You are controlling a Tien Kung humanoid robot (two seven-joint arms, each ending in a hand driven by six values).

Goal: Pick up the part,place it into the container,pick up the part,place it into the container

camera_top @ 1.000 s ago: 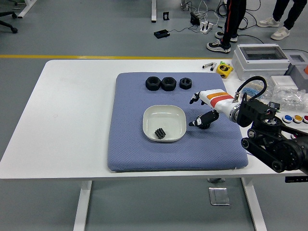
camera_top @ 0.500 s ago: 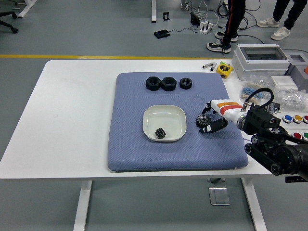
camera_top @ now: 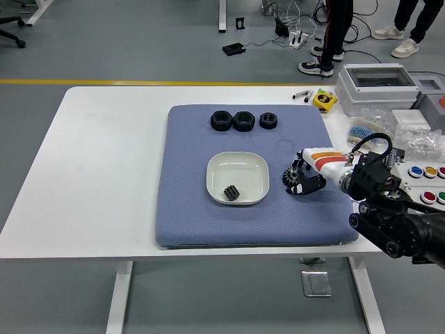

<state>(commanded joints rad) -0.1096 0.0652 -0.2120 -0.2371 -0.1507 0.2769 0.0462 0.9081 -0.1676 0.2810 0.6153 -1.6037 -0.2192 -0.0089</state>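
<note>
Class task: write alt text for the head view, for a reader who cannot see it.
The robot's right hand closes around a black gear on a blue mat, right of a white bowl holding another small gear. Three black nuts line the mat's far edge.

black jointed right arm (camera_top: pixel 389 223), white hand (camera_top: pixel 309 174) w/ orange+red stripes, black fingers

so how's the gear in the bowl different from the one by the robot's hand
The gear in the bowl lies inside the white bowl, untouched; the gear at the right hand sits on the blue mat outside it, between the fingers. The bowl gear looks smaller. Both are black and toothed.
</note>
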